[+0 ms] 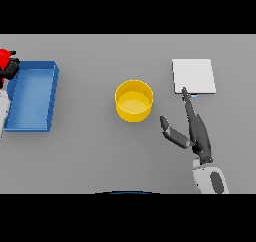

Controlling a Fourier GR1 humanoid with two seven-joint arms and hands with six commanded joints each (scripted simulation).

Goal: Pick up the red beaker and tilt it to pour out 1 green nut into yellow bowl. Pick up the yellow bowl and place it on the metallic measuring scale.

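table (100, 151) plain grey. bowl (134, 101) bright yellow, paler yellow inside. tray (32, 96) solid blue. scale (194, 76) flat white-ish, maybe light metallic, hard to tell. beaker (5, 58) red, at left edge. right hand (197, 133) dark grey, forearm white with grey patch. left hand (11, 66) dark.

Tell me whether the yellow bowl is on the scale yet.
Not yet. The yellow bowl stands upright on the grey table, apart from the metallic scale, which has nothing on its plate.
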